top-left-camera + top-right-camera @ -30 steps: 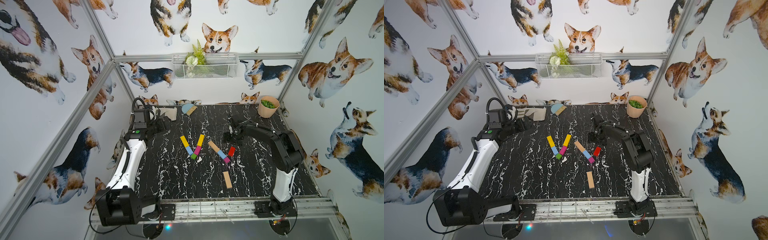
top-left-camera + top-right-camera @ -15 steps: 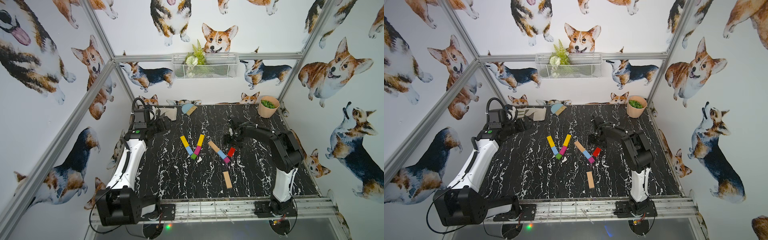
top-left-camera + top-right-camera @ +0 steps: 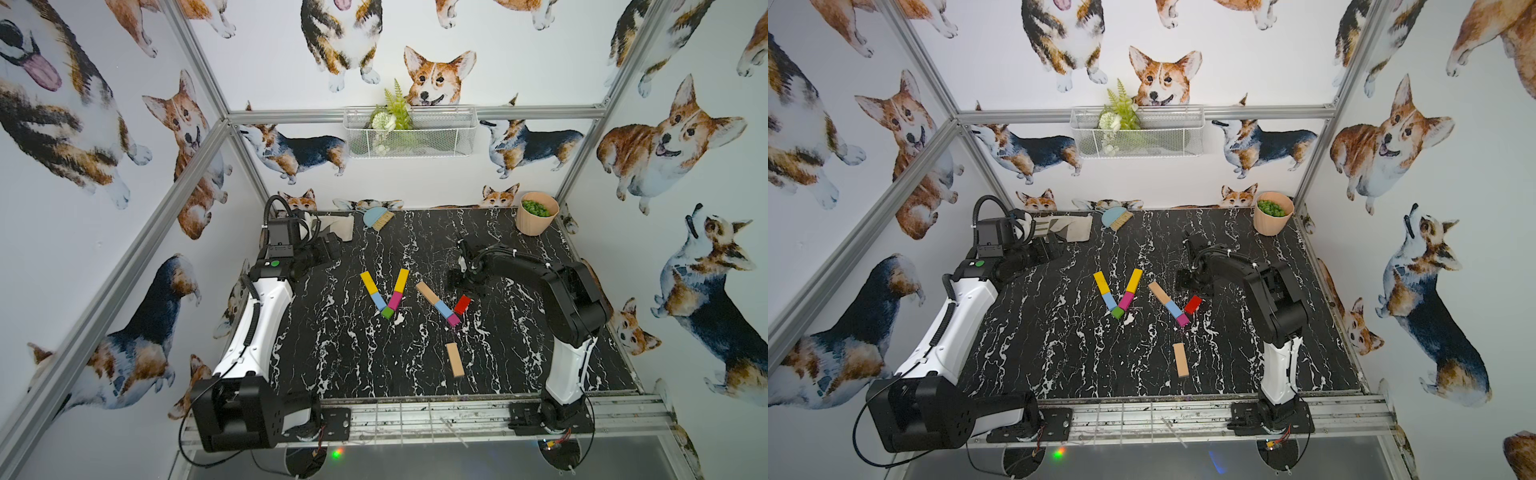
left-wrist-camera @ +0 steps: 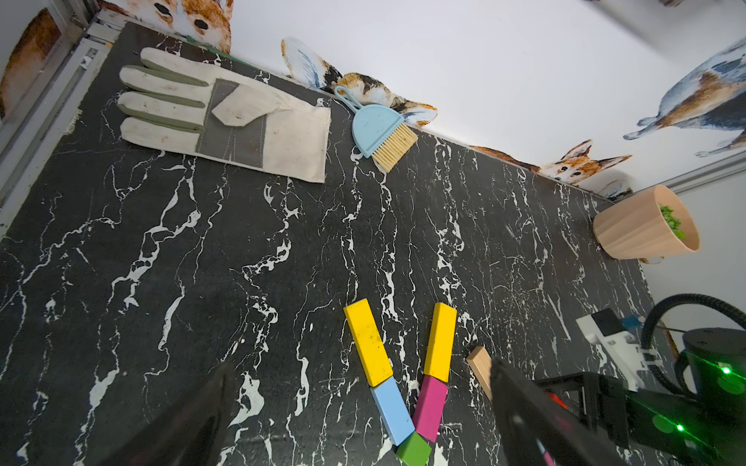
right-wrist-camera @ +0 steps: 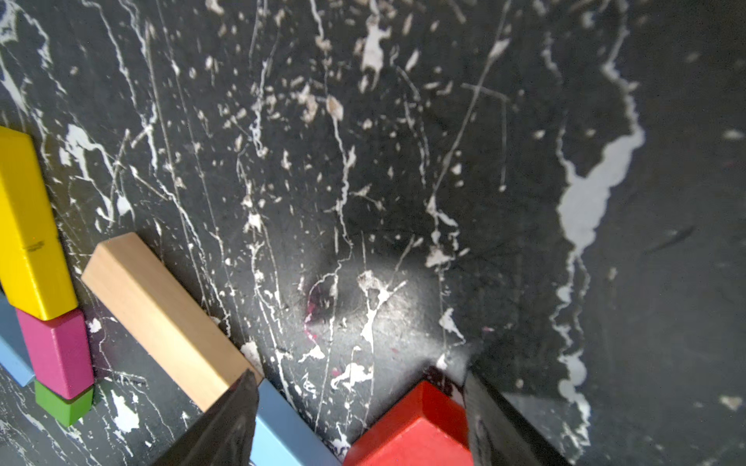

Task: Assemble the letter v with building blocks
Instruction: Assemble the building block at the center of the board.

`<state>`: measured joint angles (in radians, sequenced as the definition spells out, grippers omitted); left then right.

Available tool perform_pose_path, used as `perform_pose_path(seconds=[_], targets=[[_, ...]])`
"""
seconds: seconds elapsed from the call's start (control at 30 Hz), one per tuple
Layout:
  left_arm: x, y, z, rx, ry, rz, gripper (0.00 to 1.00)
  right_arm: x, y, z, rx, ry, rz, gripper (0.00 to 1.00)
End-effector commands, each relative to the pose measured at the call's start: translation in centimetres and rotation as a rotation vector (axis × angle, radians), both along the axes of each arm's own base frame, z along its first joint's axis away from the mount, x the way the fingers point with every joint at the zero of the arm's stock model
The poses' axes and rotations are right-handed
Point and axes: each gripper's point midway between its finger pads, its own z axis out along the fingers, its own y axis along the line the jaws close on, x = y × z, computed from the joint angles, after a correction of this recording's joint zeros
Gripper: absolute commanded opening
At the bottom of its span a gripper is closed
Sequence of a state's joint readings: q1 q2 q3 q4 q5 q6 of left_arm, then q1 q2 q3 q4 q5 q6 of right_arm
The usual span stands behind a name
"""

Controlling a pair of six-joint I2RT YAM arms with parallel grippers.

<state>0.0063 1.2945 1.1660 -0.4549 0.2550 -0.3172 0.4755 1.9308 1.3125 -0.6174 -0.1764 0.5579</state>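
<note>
A second V appears half built: the red block [image 3: 462,304] lies just beside the magenta end of the slanted row [image 3: 440,305]. The right gripper [image 5: 359,377] is held spread over it, and the left gripper [image 4: 361,365] is spread and parked. Next, the loose tan bar [image 3: 454,360] must be aligned beyond the red block.

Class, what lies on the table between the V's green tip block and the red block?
The light blue block lined up between a tan bar and a magenta block, in both top views.
</note>
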Motion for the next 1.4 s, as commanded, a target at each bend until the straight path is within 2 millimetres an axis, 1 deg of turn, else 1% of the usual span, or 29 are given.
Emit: perform_pose_path(seconds=[0.0,0.27,0.6,1.07,1.37], targets=[[0.2,0.0,0.6,0.002,-0.027,-0.006,1.00,0.7,0.3,0.2,0.008,-0.012,-0.012,0.81],[0.2,0.0,0.5,0.003,-0.025,-0.003,1.00,0.8,0.6,-0.1,0.016,-0.001,-0.010,0.82],[0.2,0.0,0.6,0.002,-0.027,-0.005,1.00,-0.2,0.4,-0.4,0.028,0.016,-0.014,0.83],[0.2,0.0,0.7,0.001,-0.030,-0.004,1.00,-0.7,0.9,0.2,0.028,0.012,0.004,0.83],[0.2,0.0,0.8,-0.001,-0.033,-0.005,1.00,-1.2,0.6,0.3,0.020,0.014,0.000,0.83]])
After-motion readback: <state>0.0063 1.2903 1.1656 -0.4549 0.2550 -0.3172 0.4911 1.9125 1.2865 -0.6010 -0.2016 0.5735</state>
